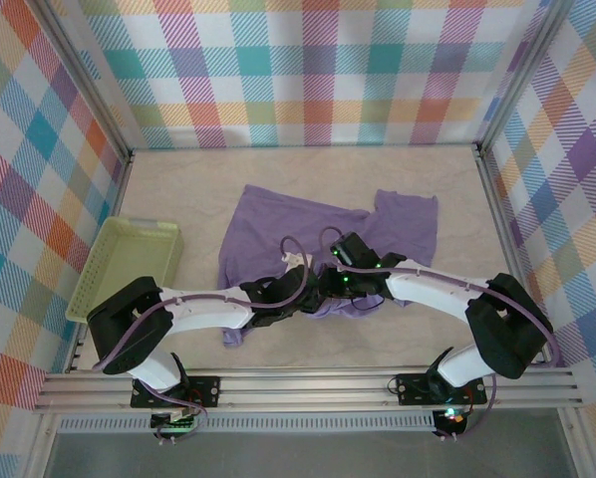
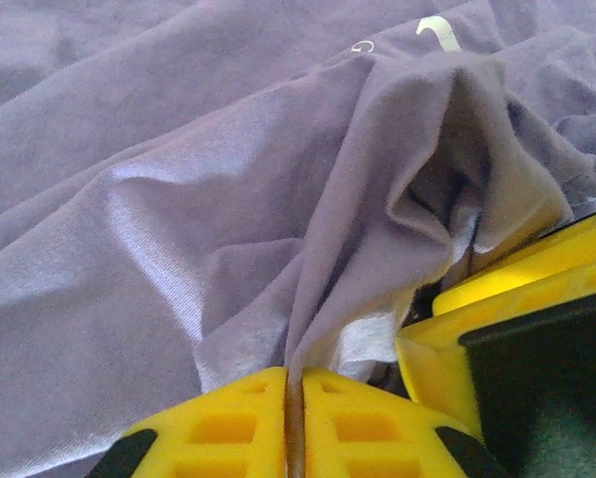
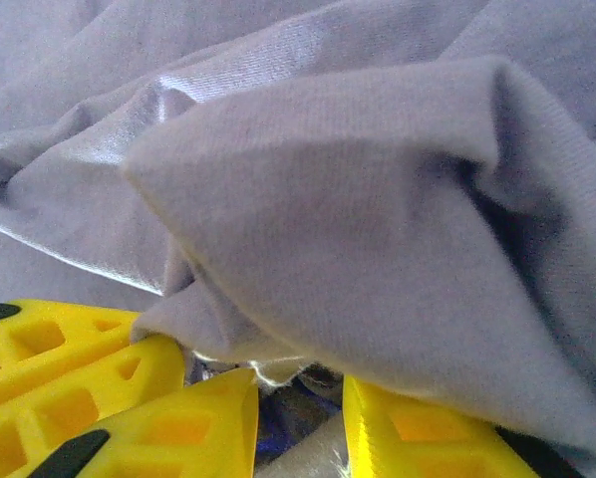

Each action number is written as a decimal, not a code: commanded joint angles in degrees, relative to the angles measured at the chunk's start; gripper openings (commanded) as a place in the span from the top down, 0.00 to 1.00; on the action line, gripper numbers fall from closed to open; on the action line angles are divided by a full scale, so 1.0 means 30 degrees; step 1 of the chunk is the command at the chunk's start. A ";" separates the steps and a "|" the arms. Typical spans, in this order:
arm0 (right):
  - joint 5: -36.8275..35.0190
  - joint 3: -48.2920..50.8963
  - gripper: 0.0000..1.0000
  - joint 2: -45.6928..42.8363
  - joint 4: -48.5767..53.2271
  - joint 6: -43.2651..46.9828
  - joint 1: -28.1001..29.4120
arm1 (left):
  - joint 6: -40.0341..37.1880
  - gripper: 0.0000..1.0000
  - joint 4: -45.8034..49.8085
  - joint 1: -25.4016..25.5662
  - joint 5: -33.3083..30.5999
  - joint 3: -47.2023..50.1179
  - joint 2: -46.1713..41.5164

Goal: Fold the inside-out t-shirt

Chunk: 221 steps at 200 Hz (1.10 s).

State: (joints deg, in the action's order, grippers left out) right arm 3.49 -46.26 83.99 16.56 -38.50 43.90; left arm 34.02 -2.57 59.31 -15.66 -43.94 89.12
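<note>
Crosswise, t-shirt (image 1: 278, 224) long axis left-right.

- This is looking like a robotics lab's test cell rather than a home
- Plaid printed panels (image 1: 308, 70) are walling in a pale tabletop (image 1: 198, 179) on three sides
- Bare aluminium rails (image 1: 308, 383) are edging the cell and carrying the left arm (image 1: 198, 311) and the right arm (image 1: 438, 289), bolted side by side
- Purple cables (image 1: 296, 261) are looping along both arms

White link shells and black joint housings make up the left arm (image 1: 193, 311) and the right arm (image 1: 438, 289), with a purple cable (image 1: 284, 245) looping behind each tool. The fingers (image 2: 248, 423) are bright yellow with recessed pockets and black patches toward their base.
</note>
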 commanded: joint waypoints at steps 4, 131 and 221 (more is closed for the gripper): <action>-0.0179 -0.0719 0.70 0.0218 -0.0977 -0.0298 0.0108 | -0.0056 0.83 -0.1120 -0.0067 0.0669 0.0579 -0.1055; -0.0743 -0.0566 0.70 0.0442 -0.0981 -0.0347 0.0132 | 0.0540 0.76 -0.1166 -0.0082 -0.0312 0.2048 -0.2890; -0.0881 -0.1169 0.89 -0.0397 0.1134 -0.0336 0.0191 | 0.0833 0.70 0.0779 -0.0334 -0.1904 0.2059 -0.3354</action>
State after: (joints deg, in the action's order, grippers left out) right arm 1.52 -48.42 86.65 15.77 -39.79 43.99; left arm 35.35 -5.10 59.11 -17.85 -37.21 79.29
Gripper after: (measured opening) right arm 0.118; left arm 0.287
